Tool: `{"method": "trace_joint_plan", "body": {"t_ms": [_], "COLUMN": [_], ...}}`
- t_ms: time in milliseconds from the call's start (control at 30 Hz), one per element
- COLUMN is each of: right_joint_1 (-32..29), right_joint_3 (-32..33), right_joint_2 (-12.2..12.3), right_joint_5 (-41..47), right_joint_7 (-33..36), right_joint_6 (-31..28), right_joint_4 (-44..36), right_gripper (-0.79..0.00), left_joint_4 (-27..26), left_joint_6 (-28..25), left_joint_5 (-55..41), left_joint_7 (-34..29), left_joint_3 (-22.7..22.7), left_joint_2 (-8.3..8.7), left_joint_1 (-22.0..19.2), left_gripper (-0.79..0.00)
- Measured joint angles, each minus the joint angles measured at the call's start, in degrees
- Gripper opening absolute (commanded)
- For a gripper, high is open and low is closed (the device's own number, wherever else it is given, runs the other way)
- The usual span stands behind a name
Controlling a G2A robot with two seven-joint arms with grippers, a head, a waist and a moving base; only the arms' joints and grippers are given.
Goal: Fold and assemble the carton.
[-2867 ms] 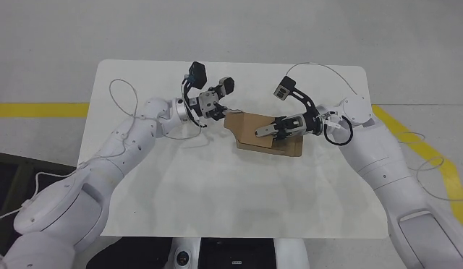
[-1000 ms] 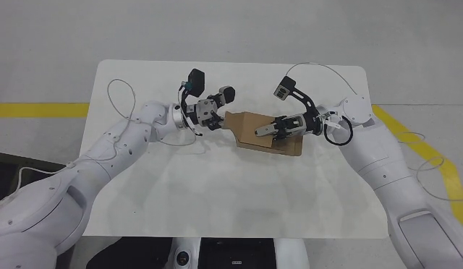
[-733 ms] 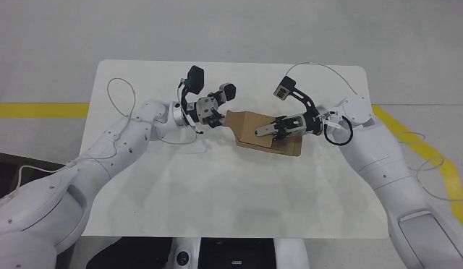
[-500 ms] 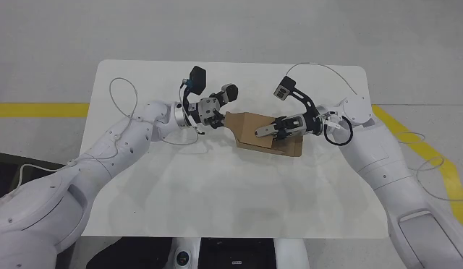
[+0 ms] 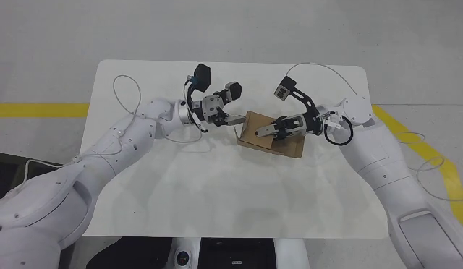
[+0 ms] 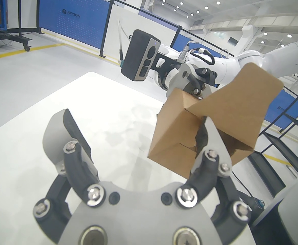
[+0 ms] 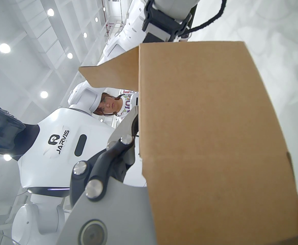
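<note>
1. Reaching inward from opposite sides, the left arm (image 5: 137,135) and right arm (image 5: 372,142) lay low over the table (image 5: 217,189).
2. The carton (image 5: 275,135) sat mid-table between the grippers, partly squared up, with one flap (image 6: 230,103) raised at its open end.
3. The left gripper (image 5: 235,105) was spread wide, one finger (image 6: 213,138) touching under that flap.
4. The right gripper (image 5: 262,131) pinched a carton wall.
</note>
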Motion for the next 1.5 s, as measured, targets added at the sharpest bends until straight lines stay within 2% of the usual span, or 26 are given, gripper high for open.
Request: {"method": "trace_joint_plan", "body": {"t_ms": [400, 700, 867, 1067, 1500], "right_joint_1": [0.0, 0.0, -1.59, -2.57, -1.27], "right_joint_3": [0.0, 0.0, 0.54, 1.68, -0.16], "right_joint_2": [-0.01, 0.0, 0.24, 0.59, 0.22], "right_joint_5": [0.0, 0.0, -1.19, -1.29, -1.63], "right_joint_7": [0.0, 0.0, -2.06, -0.84, 0.0], "right_joint_6": [0.0, 0.0, 0.91, 1.64, 1.71], "right_joint_4": [-0.01, 0.0, -3.15, -4.92, -4.54], "right_gripper": [-0.785, -0.785, -0.785, -0.785, -0.785], "left_joint_4": [2.37, 2.77, 2.12, 1.88, 0.72], "left_joint_6": [0.0, 0.0, 0.0, 0.0, 0.0], "left_joint_5": [-0.3, 0.7, 1.3, 1.16, 1.57], "left_joint_7": [1.51, 5.15, 4.7, 4.32, 3.86], "left_joint_3": [1.1, 0.27, 0.59, 0.99, 1.94], "left_joint_2": [-0.91, -0.04, 0.14, 0.19, 0.81], "left_joint_1": [0.09, 0.34, 0.46, 0.66, 0.85], "left_gripper": [0.0, 0.0, 0.0, 0.0, 0.0]}}
